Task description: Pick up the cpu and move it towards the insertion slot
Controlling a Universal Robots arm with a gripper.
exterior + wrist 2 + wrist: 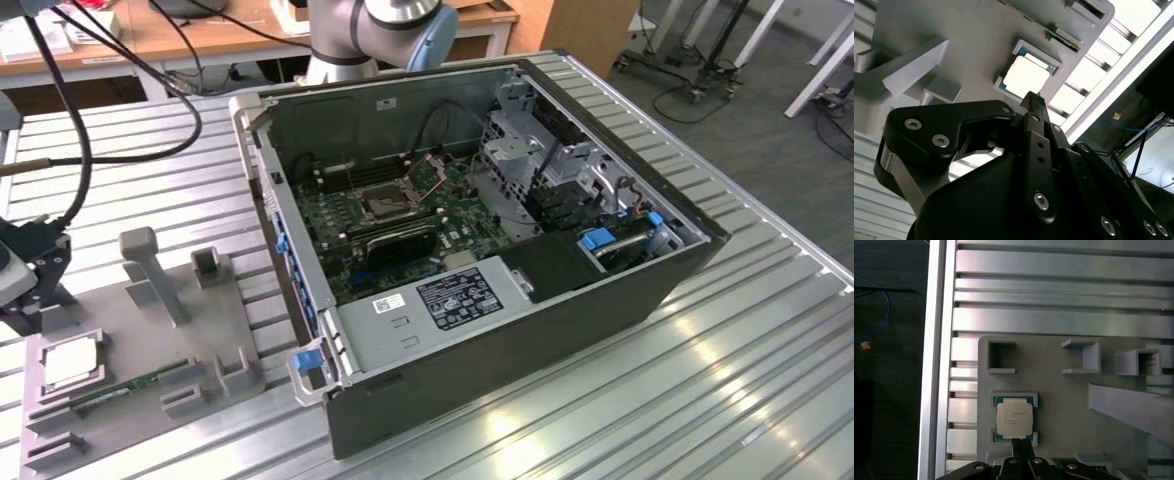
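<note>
Gripper [1019, 444] is hovering by the cpu [1014, 417], which is lying in its grey holder [1069, 405]. The pickup is calling for centring over it. The claw is shut.

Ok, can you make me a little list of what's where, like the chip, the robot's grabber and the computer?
cpu: lying flat in its pocket on the grey holder, not lifted
gripper: close above the cpu's edge
insertion slot: on the green board inside the open computer case
memory stick: on the same holder, next to the cpu
table: ribbed metal, under the holder and the case
</note>
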